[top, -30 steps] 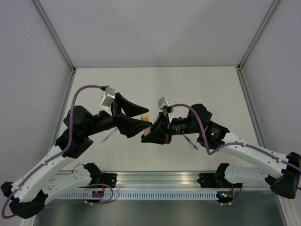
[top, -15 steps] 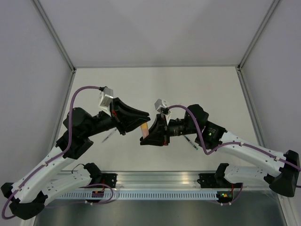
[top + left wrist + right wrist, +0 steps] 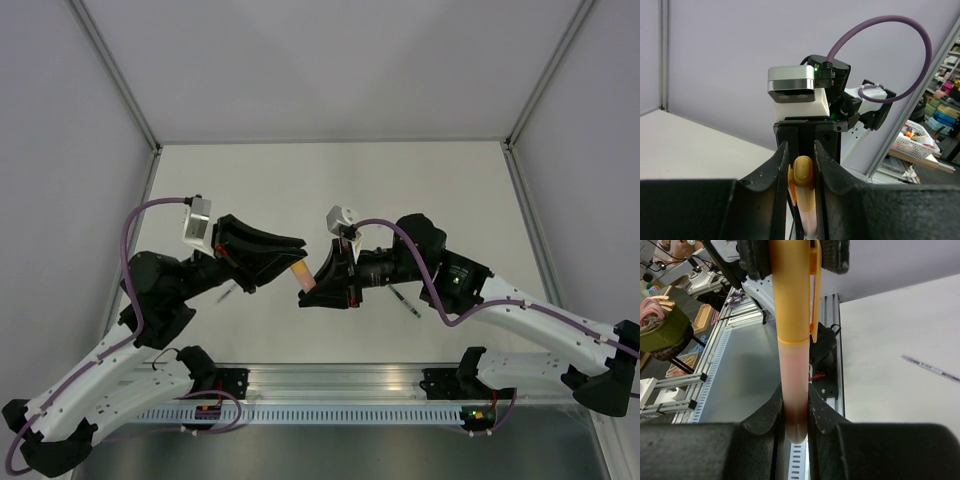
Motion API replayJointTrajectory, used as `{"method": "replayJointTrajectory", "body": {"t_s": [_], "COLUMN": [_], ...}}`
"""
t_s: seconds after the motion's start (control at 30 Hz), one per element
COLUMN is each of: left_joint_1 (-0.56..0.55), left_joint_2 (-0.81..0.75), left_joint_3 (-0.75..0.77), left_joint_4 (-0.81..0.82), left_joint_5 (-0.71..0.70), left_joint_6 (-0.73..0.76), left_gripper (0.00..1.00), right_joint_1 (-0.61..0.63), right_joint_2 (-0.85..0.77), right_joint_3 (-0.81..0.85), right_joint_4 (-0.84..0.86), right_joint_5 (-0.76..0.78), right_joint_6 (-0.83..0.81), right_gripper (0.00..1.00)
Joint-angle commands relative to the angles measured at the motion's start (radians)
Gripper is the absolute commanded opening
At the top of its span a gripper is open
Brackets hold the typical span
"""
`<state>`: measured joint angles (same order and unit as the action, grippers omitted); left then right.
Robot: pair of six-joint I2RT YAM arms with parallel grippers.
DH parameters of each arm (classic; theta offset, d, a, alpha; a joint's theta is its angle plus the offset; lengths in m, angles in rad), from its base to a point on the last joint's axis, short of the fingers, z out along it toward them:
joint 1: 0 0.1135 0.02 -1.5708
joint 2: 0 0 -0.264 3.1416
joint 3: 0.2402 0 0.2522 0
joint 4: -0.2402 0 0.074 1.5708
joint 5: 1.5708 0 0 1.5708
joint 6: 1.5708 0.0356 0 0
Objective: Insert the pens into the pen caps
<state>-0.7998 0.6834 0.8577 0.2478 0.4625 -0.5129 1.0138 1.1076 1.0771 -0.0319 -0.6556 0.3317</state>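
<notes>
Dark pen [image 3: 929, 367]: barrel marks, possibly lettering

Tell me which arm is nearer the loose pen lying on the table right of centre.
Right. The loose pen lies on the table close beside the right arm's wrist; the left arm is across the middle, well to the pen's left.

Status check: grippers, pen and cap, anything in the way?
Left gripper shut on orange cap. Right gripper shut on pink pen. Cap sits over pen's end, mid-air. Nothing blocking; another pen lies off to the side.
</notes>
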Motion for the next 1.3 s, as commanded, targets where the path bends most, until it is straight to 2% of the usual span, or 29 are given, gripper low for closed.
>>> {"method": "replayJointTrajectory", "body": {"t_s": [0.0, 0.23, 0.47, 0.57, 0.63, 0.67, 0.73, 0.8, 0.83, 0.9, 0.93, 1.0, 1.1, 1.17, 1.2, 1.27], "left_joint_1": [-0.016, -0.016, -0.016, -0.018, -0.018, -0.016, -0.015, -0.015, -0.015, -0.015, -0.015, -0.015, -0.015, -0.015, -0.015, -0.015], "left_joint_2": [0.022, 0.024, 0.038, 0.045, 0.048, 0.050, 0.045, 0.048, 0.048, 0.060, 0.070, 0.111, 0.136, 0.151, 0.160, 0.188], "left_joint_3": [-0.072, -0.098, -0.118, -0.112, -0.074, -0.054, 0.016, 0.073, 0.137, 0.249, 0.294, 0.425, 0.519, 0.529, 0.523, 0.491], "left_joint_4": [-0.055, -0.065, -0.071, -0.064, -0.114, -0.143, -0.223, -0.280, -0.327, -0.389, -0.454, -0.543, -0.642, -0.677, -0.692, -0.731], "left_joint_5": [0.183, 0.176, 0.177, 0.177, 0.137, 0.090, 0.032, -0.033, -0.059, -0.133, -0.148, -0.208, -0.278, -0.307, -0.320, -0.385], "left_joint_6": [-0.101, -0.113, -0.101, -0.101, -0.076, -0.066, -0.049, -0.039, -0.036, -0.009, 0.007, 0.043, 0.079, 0.099, 0.099, 0.093], "left_gripper": [0.02, 0.02, 0.02, 0.02, 0.03, 0.09, 0.32, 0.43, 0.54, 0.56, 0.61, 0.63, 0.71, 0.83, 0.97, 1.00], "right_joint_1": [-0.021, -0.023, -0.043, -0.046, -0.044, -0.046, -0.046, -0.044, -0.046, -0.047, -0.047, -0.058, -0.064, -0.070, -0.073, -0.076], "right_joint_2": [-0.020, 0.058, 0.080, 0.101, 0.110, 0.112, 0.097, 0.075, 0.071, 0.055, 0.045, 0.020, 0.018, 0.034, 0.043, 0.099], "right_joint_3": [0.133, 0.276, 0.337, 0.385, 0.400, 0.393, 0.312, 0.261, 0.233, 0.190, 0.164, 0.089, -0.021, -0.078, -0.118, -0.152], "right_joint_4": [0.193, 0.155, 0.135, 0.103, 0.057, 0.038, 0.035, -0.050, -0.084, -0.179, -0.193, -0.224, -0.227, -0.195, -0.185, -0.162], "right_joint_5": [0.172, 0.174, 0.212, 0.189, 0.160, 0.148, 0.132, 0.154, 0.178, 0.204, 0.249, 0.272, 0.373, 0.473, 0.509, 0.609], "right_joint_6": [-0.014, -0.037, -0.052, -0.057, -0.054, -0.062, -0.078, -0.135, -0.154, -0.203, -0.207, -0.211, -0.177, -0.117, -0.096, -0.005], "right_gripper": [0.00, 0.00, 0.00, 0.00, 0.00, 0.00, 0.00, 0.00, 0.00, 0.00, 0.00, 0.00, 0.00, 0.00, 0.00, 0.00]}}
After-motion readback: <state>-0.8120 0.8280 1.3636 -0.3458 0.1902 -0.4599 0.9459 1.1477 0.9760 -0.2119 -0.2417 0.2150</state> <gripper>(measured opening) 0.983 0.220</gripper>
